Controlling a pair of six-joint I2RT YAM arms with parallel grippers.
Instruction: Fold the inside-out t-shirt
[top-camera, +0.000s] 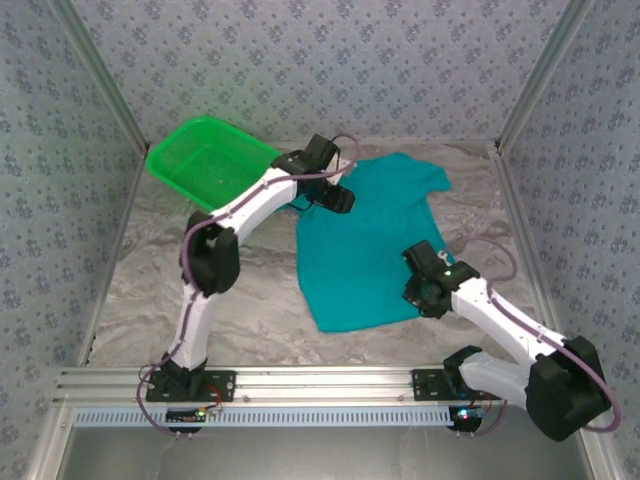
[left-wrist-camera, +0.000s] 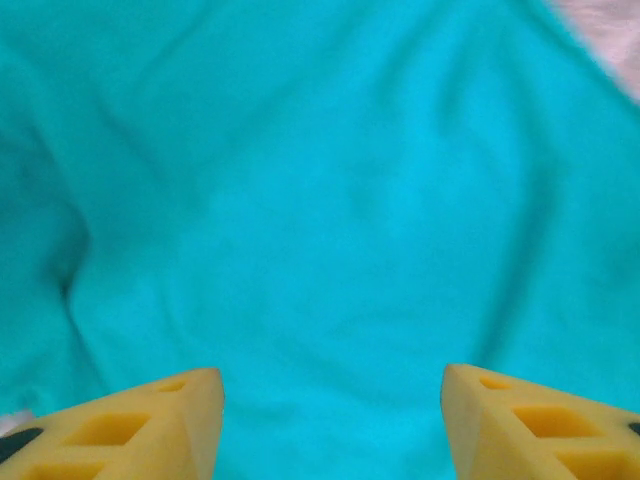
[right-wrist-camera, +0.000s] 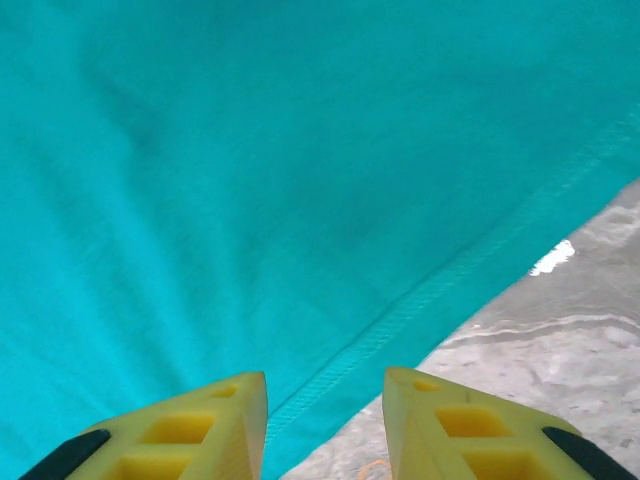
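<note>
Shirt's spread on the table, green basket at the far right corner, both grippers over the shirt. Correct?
No. The green basket sits at the far left corner, as the top external view shows. The t-shirt is spread on the table, with the left gripper and right gripper over it.

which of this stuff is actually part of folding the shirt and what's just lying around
Part of the job: t-shirt, left gripper, right gripper.
Just lying about: green basket, at the far left of the table.
</note>
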